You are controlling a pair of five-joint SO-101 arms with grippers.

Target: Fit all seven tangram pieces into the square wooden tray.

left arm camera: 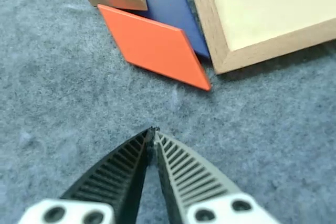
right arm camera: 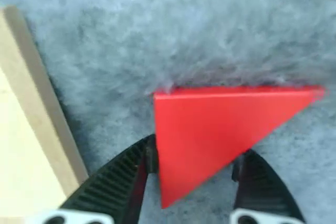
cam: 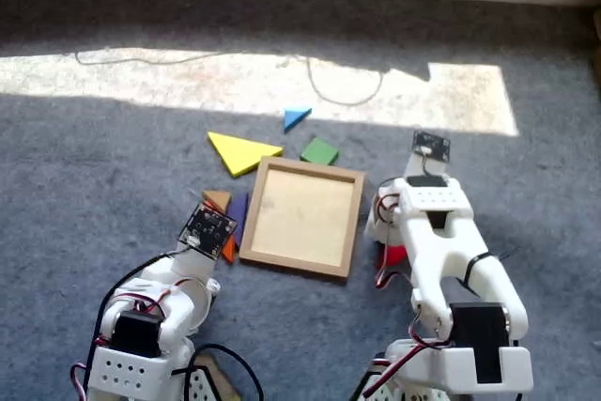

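Meanwhile, right gripper (right arm camera: 197,153) clamps the red triangle (right arm camera: 220,119) at lower centre; left gripper (left arm camera: 153,134) sits closed, empty. Lifting it level should clear the rim of the wooden tray (right arm camera: 47,103).

Harsh daylight in the high view: a band of sun (cam: 188,82) lies across the far carpet (cam: 84,194), blown nearly white, with a hard near edge. Everything closer sits in flat, dimmer shade. The left wrist view is evenly lit, no glare, just thin shadows under the pieces. In the right wrist view the red triangle (right arm camera: 220,129) has no dark shadow along its long edge.
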